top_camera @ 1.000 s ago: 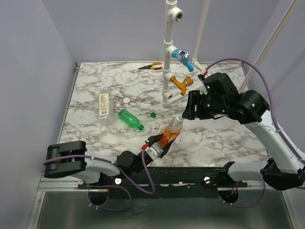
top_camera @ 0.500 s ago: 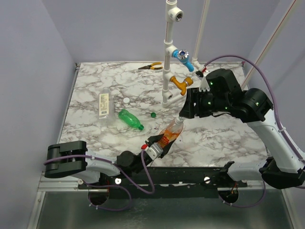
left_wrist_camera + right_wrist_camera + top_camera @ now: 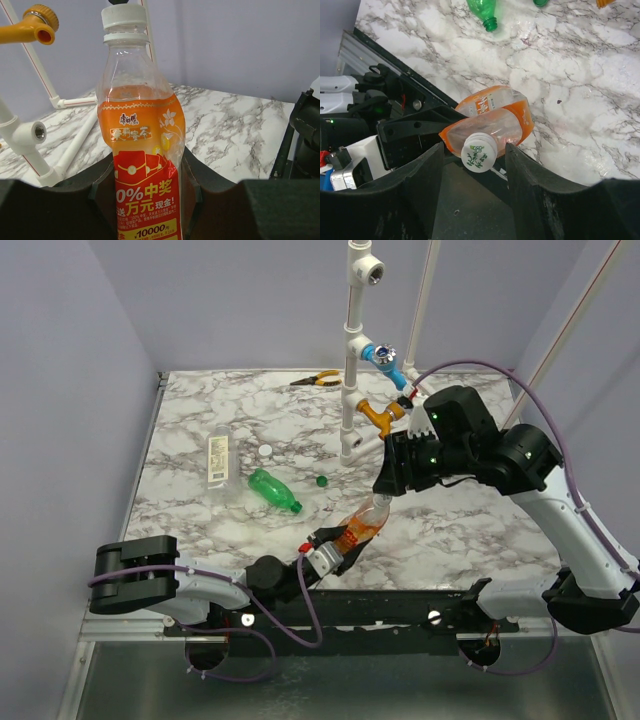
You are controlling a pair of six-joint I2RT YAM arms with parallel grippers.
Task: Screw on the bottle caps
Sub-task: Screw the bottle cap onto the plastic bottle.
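My left gripper (image 3: 338,546) is shut on the orange bottle (image 3: 360,526), holding it tilted up toward the right; in the left wrist view the bottle (image 3: 142,150) stands between my jaws with a white cap (image 3: 124,16) on its neck. My right gripper (image 3: 382,490) is open just above the bottle's top; in the right wrist view its jaws stand either side of the white cap (image 3: 479,154) without touching it. The green bottle (image 3: 273,490) lies capped on the table, a dark green cap (image 3: 321,480) to its right. The clear labelled bottle (image 3: 218,462) lies at left, a white cap (image 3: 265,451) beside it.
A white pipe frame (image 3: 352,360) with a blue tap (image 3: 382,355) and an orange tap (image 3: 381,416) rises at the table's back centre, close behind my right arm. Yellow-handled pliers (image 3: 316,380) lie at the back. The table's near edge rail (image 3: 400,605) runs below.
My right gripper has moved slightly left, turning a little, toward the orange bottle's capped top. The left gripper and bottle have tilted slightly; other things have not moved.
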